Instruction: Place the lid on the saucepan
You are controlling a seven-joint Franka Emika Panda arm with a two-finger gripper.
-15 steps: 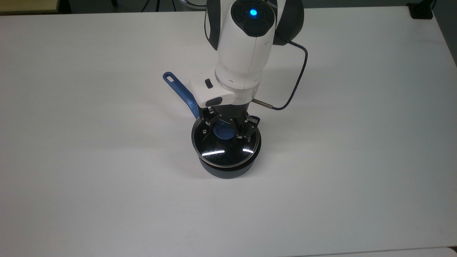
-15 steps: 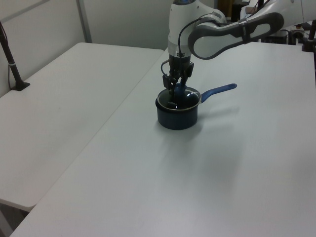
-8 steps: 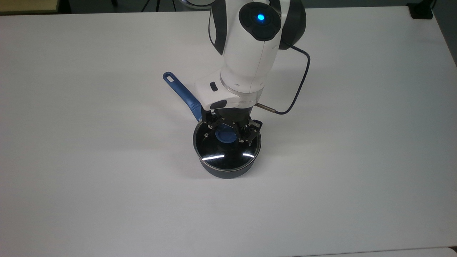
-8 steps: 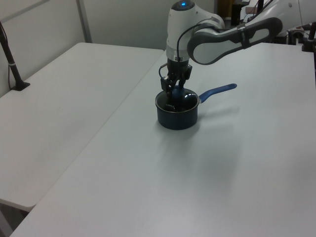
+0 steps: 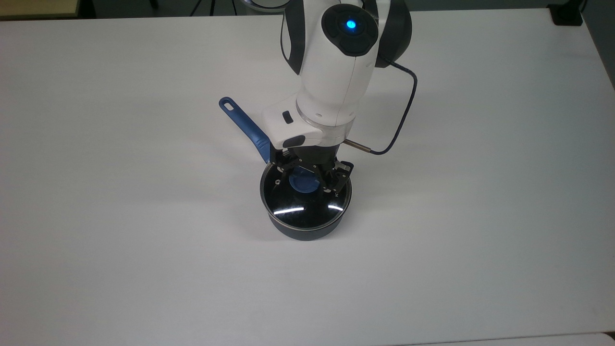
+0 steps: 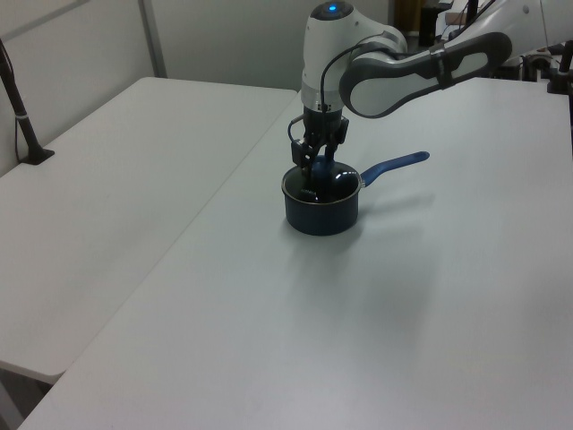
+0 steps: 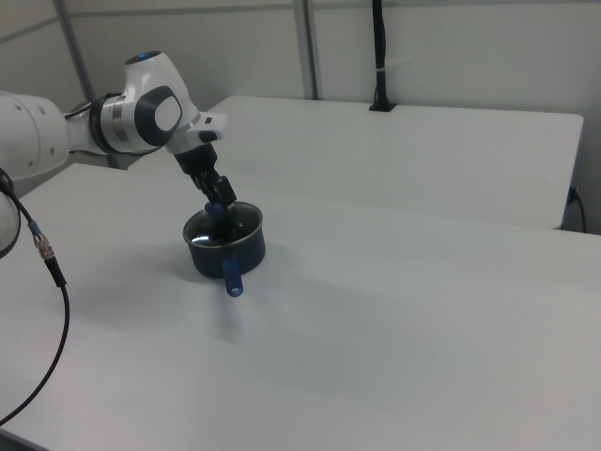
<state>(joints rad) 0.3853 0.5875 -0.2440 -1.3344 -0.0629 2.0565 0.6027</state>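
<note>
We see the round glass steel-rimmed lid (image 5: 305, 201) seated on the dark saucepan (image 5: 304, 229) mid-counter (image 5: 144, 240), our jaws spread wide around its blue knob (image 5: 302, 182).

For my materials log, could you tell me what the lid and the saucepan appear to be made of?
The lid looks like clear glass in a steel rim: it mirrors light streaks and has a bright edge. Its knob is matte blue, perhaps plastic. The saucepan looks like dark coated metal.
</note>
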